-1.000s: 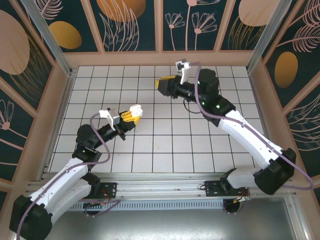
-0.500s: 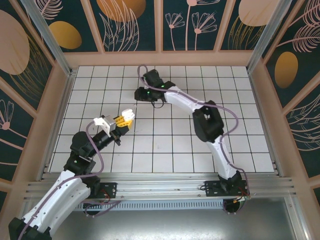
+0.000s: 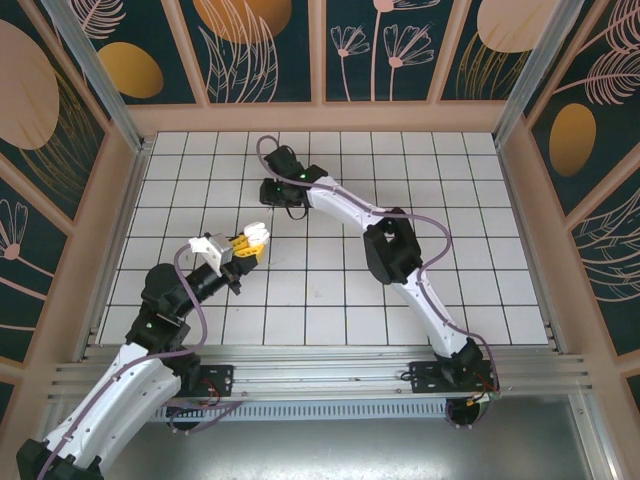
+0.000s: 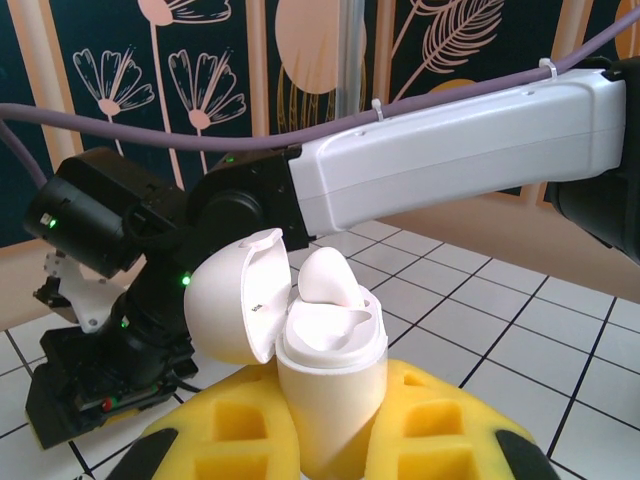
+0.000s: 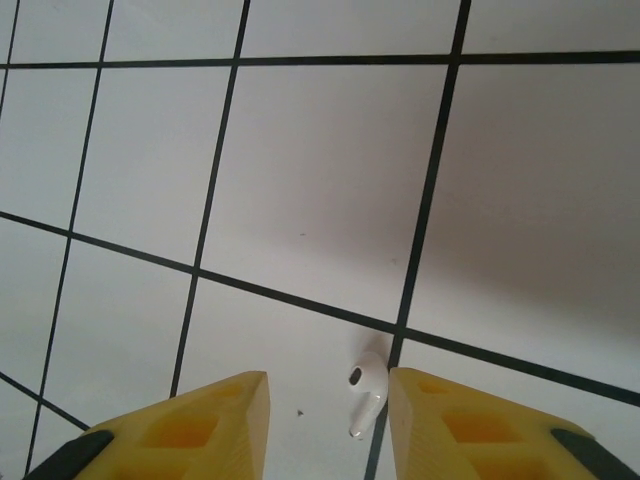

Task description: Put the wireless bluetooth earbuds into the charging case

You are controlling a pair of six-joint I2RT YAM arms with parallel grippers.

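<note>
At about 9 o'clock on the tiled floor (image 3: 400,200), the left gripper (image 3: 250,240) is clamped tight on the base of a white case (image 4: 330,395), which stands upright between its yellow fingers (image 4: 235,440). The case's lid (image 4: 235,305) hangs open toward 9 o'clock, and a seated earbud (image 4: 330,282) pokes out of the top. Behind it the right arm (image 4: 450,150) stretches across toward 11 o'clock of the floor. There the right gripper (image 5: 328,402) points down at a tile with its fingers (image 5: 190,425) parted. A loose white earbud (image 5: 368,392) lies flat between them at 6 o'clock in the wrist view. It is off-centre toward 3 o'clock, just beside that finger and next to a dark grout line, and it is not gripped.
</note>
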